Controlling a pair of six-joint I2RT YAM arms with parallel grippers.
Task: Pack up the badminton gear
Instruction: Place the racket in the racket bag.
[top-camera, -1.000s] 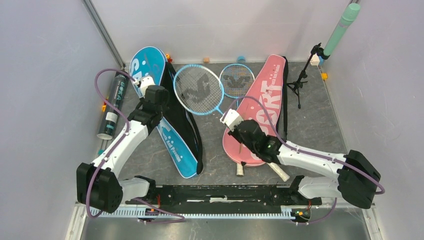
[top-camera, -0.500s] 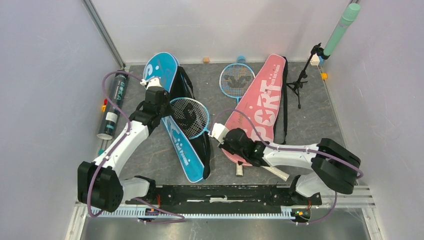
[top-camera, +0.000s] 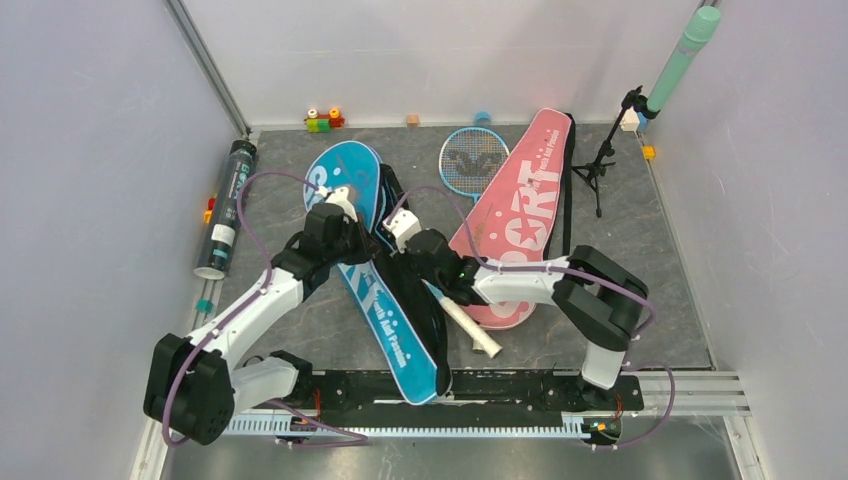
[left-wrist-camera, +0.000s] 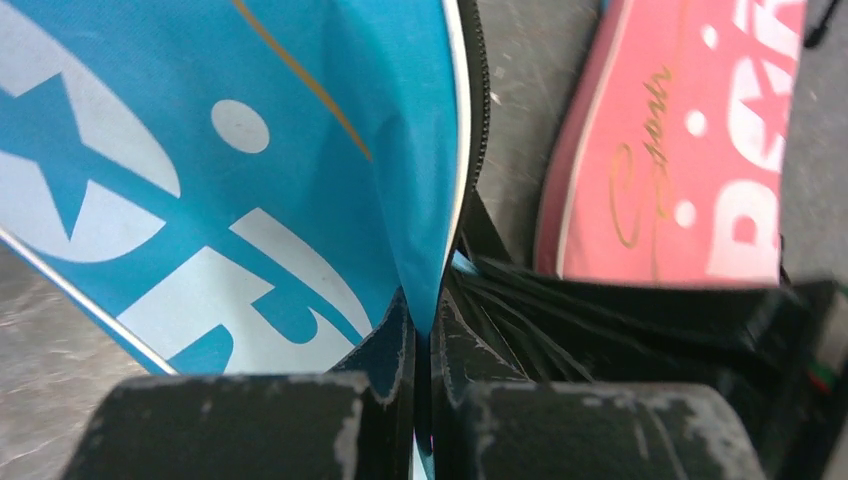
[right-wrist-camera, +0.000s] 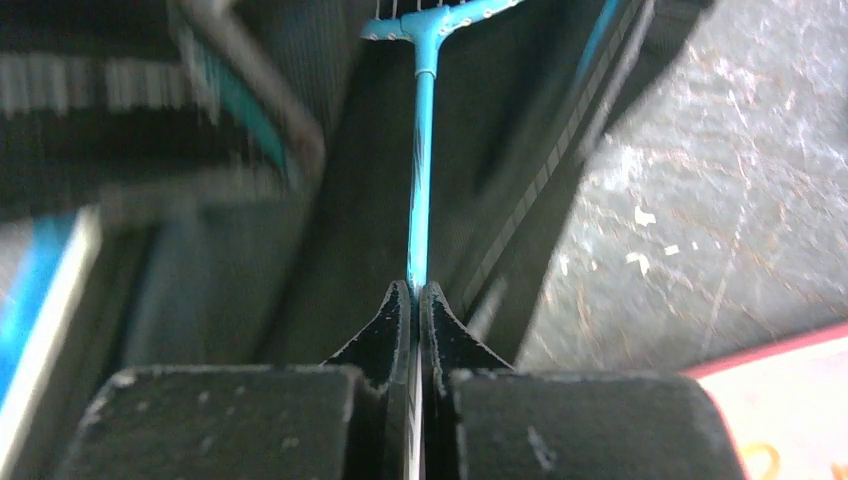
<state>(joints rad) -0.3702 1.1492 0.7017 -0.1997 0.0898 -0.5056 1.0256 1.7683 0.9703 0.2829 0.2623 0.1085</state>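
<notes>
— What sits nearest the arm bases?

— The narrow end of the blue bag (top-camera: 400, 340), which lies slanting up the desk (top-camera: 640, 260). Just to its right a white handle (top-camera: 470, 326) sticks out towards the near edge.

— Whose handle?

— The blue racket (right-wrist-camera: 421, 170). The right tool (right-wrist-camera: 417, 298) is clamped on its thin shaft, fingers squeezed together around it. Beyond the fingers the shaft runs into the bag's dark opening. Only the throat of the head shows.

— And the left tool (left-wrist-camera: 421, 325)?

— Closed too, pinching the edge of the blue bag's top flap, which rises from between the fingers with the zip along its rim.

— Further out?

— The pink bag (top-camera: 515, 220) lies flat to the right, its near left edge just beside the blue one. A second racket (top-camera: 470, 158) shows its head at the pink bag's far left side. Its shaft is hidden under the bag.

— Anything else?

— A dark tube (top-camera: 226, 205) lies along the left wall, well apart from the bags. A black tripod (top-camera: 600, 165) stands just right of the pink bag's far end, and small toy blocks (top-camera: 322, 120) sit against the far wall.
</notes>
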